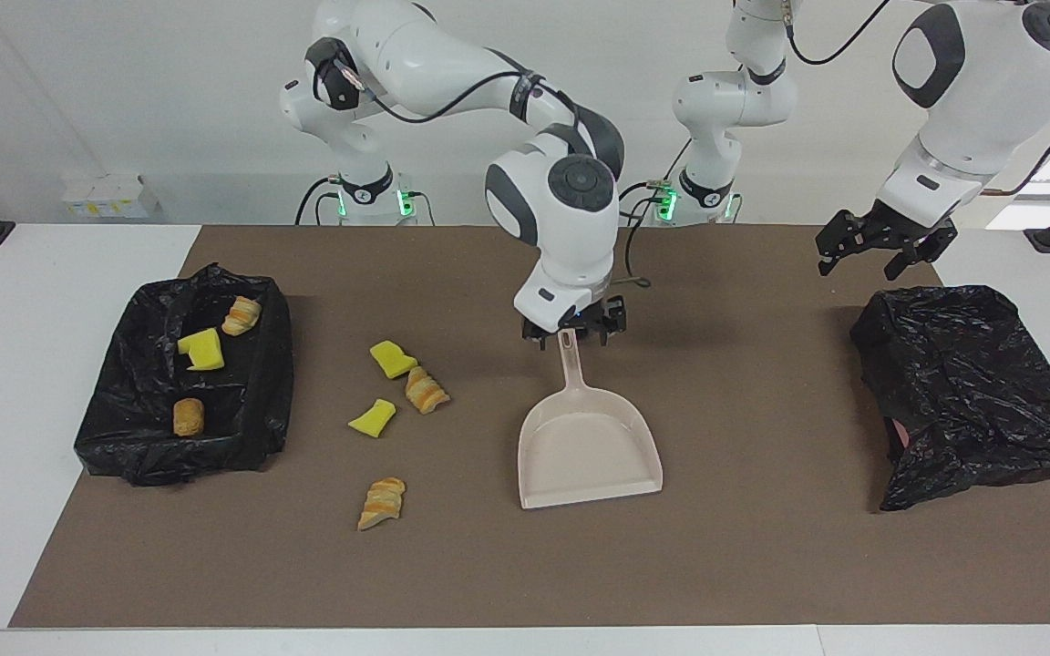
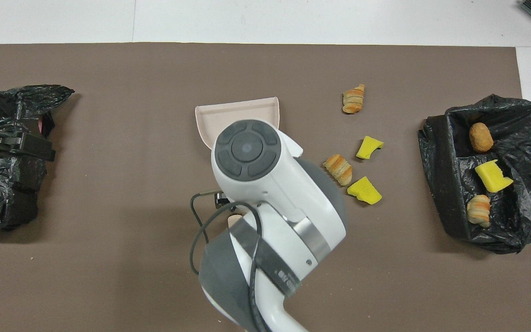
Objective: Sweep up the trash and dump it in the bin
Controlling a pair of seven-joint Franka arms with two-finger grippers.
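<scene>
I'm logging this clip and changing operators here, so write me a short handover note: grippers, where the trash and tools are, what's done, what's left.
Right gripper: at the dustpan's handle end, mid-mat; open, not holding it. Pan is empty.
Left gripper: waiting in the air above the crumpled black bag at the left arm's end.
Done: three scraps already in the black-lined bin at the right arm's end: yellow foam, bread roll, brown piece.
Left: four scraps on the mat between pan and bin: two yellow chunks, two bread pieces. Sweep them in, then dump.
</scene>
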